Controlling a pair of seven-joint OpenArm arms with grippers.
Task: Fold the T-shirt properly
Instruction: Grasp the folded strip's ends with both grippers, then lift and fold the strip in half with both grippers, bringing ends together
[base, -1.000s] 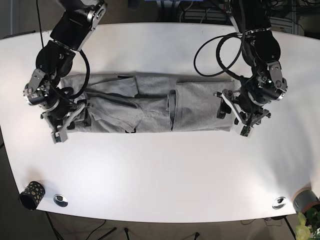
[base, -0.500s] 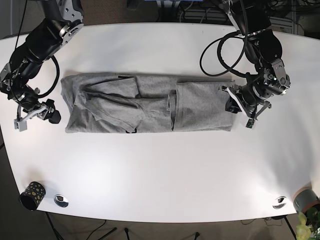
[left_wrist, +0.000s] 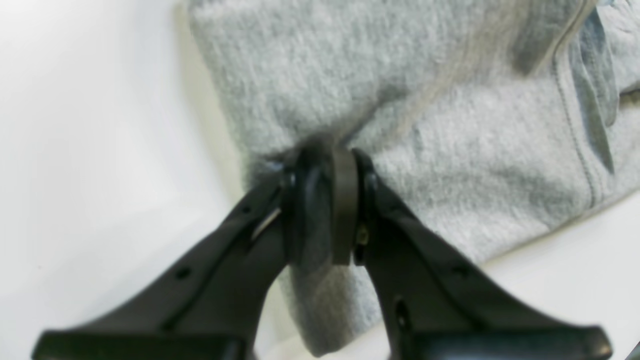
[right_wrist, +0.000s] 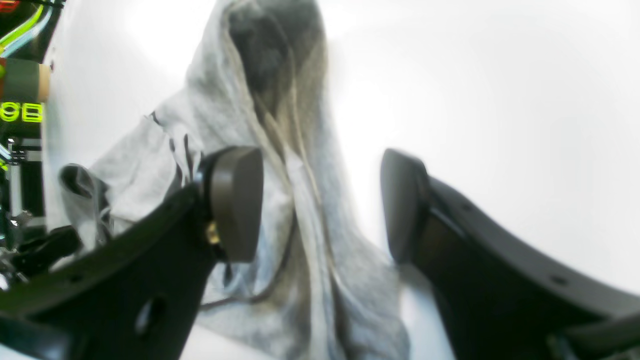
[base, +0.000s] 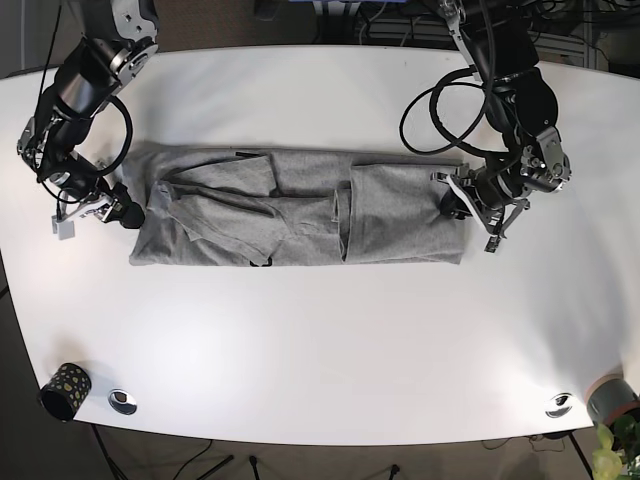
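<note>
The grey T-shirt (base: 300, 208) lies folded into a long flat strip across the middle of the white table (base: 320, 340). My left gripper (base: 458, 207), on the right in the base view, sits at the strip's right edge. In the left wrist view it (left_wrist: 325, 167) is shut on a pinch of the T-shirt (left_wrist: 450, 150). My right gripper (base: 118, 212) is at the strip's left edge. In the right wrist view it (right_wrist: 320, 205) is open, with the T-shirt's bunched edge (right_wrist: 280, 125) between and beyond its fingers (right_wrist: 235, 200).
A black patterned cup (base: 62, 390) and a metal disc (base: 121, 400) sit at the front left corner. Another metal disc (base: 558, 405) and a grey pot with a plant (base: 612, 405) are at the front right. Cables hang by the left arm (base: 440, 110).
My right gripper pulled off to the left of the shirt, then came back to its left edge. My left gripper shifted slightly inward on the right edge.
</note>
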